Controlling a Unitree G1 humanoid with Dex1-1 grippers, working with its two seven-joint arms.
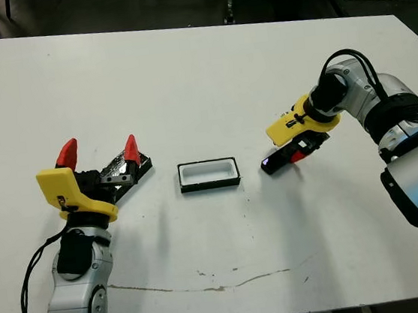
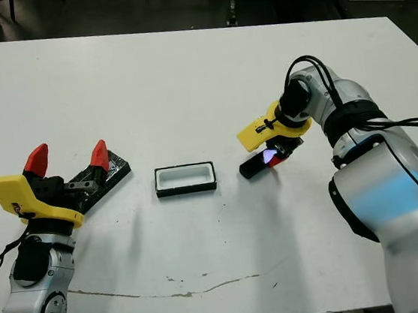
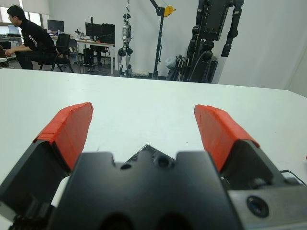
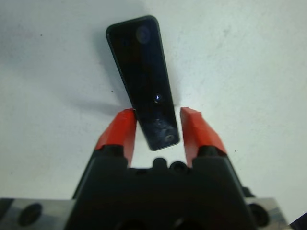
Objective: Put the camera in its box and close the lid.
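The box [image 1: 209, 173], a shallow black-walled tray with a white inside, lies open at the table's middle. To its right lies the camera [image 1: 276, 162], a narrow black bar with a bluish glint. My right gripper [image 1: 293, 154] reaches down over the camera's right end. The right wrist view shows the red fingers [image 4: 120, 127] closing in on the camera's [image 4: 144, 81] two long sides. At the left lies the lid [image 1: 124, 170], a glossy crinkled black slab. My left gripper [image 1: 98, 146] stands open just above the lid's near end, holding nothing.
A thin dark crack line [image 1: 208, 285] runs across the table near its front edge. Beyond the far edge, in the left wrist view, a person [image 3: 24, 38] sits at a desk, and robot stands [image 3: 211, 38] are against the wall.
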